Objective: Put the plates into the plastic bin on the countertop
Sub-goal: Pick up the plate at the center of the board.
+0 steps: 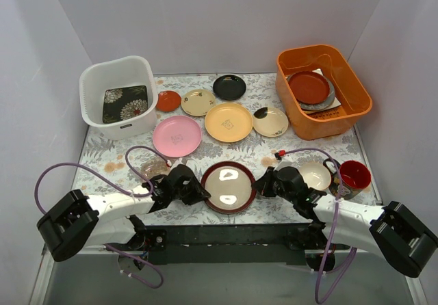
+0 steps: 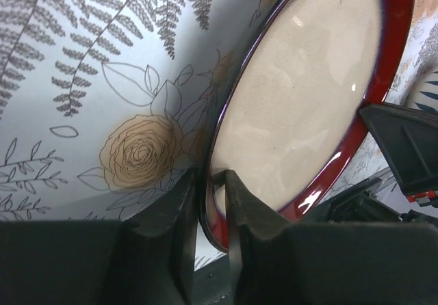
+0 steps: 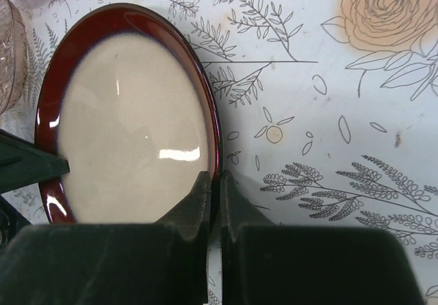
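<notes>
A red-rimmed cream plate (image 1: 228,186) lies at the front middle of the countertop (image 1: 274,156). My left gripper (image 1: 200,190) is shut on its left rim; the left wrist view shows the plate (image 2: 308,107) pinched between my fingers. My right gripper (image 1: 259,186) is shut on its right rim, seen in the right wrist view (image 3: 130,120). The white plastic bin (image 1: 118,94) at back left holds a dark square floral plate (image 1: 125,102). Pink (image 1: 176,136), yellow (image 1: 228,122), orange-red (image 1: 168,101), beige (image 1: 198,102), black (image 1: 229,87) and cream-and-black (image 1: 271,122) plates lie between.
An orange tub (image 1: 321,89) at back right holds stacked plates. A red mug (image 1: 354,176) and a white bowl (image 1: 315,176) sit by my right arm. A brownish floral dish (image 1: 150,168) lies behind my left arm. Purple cables loop over both arms.
</notes>
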Motion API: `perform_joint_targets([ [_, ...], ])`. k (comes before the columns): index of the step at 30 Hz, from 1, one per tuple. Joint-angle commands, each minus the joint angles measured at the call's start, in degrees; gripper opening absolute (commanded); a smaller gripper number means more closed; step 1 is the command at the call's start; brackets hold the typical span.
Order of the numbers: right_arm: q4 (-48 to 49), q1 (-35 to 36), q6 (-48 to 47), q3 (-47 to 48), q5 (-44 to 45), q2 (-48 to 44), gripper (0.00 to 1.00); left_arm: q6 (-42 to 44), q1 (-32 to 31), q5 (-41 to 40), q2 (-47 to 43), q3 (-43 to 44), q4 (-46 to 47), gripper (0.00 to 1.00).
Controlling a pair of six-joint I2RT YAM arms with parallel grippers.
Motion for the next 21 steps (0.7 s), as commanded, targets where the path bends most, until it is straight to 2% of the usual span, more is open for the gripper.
perform_joint_targets([
  [1, 3.99, 1.55, -3.78, -0.15, -7.78, 1.88, 0.01, 3.03, -0.14, -1.27, 3.65, -1.12, 9.37, 0.12],
  [6, 4.7, 1.55, -3.86, -0.32, -8.84, 2.76, 0.01, 4.0, -0.32, -1.0, 2.78, -1.56, 13.15, 0.0],
  [12, 6.27, 1.55, -2.81, -1.81, -8.49, 0.74, 0.01, 4.09, -0.23, -3.02, -3.1, -1.56, 11.32, 0.0],
  [15, 6.98, 1.55, -2.11, -3.31, -7.87, -2.33, 0.17, 3.74, -0.32, -4.16, -5.22, -0.5, 6.75, 0.0],
  [16, 6.55, 1.55, -2.11, -3.57, -7.7, -3.21, 0.28, 3.83, -0.32, -4.16, -5.57, -0.33, 5.7, 0.0],
  [18, 5.15, 1.46, -2.02, -3.84, -6.73, -5.94, 0.39, 3.83, -0.32, -4.25, -6.71, -0.06, 4.72, 0.0],
  [19, 4.53, 1.46, -1.93, -3.92, -6.38, -6.81, 0.49, 3.83, -0.32, -4.25, -7.06, 0.11, 4.02, 0.0],
  [21, 3.65, 1.28, -1.84, -4.01, -6.2, -9.01, 0.56, 3.48, -0.32, -4.78, -8.2, 0.11, 3.49, 0.0],
])
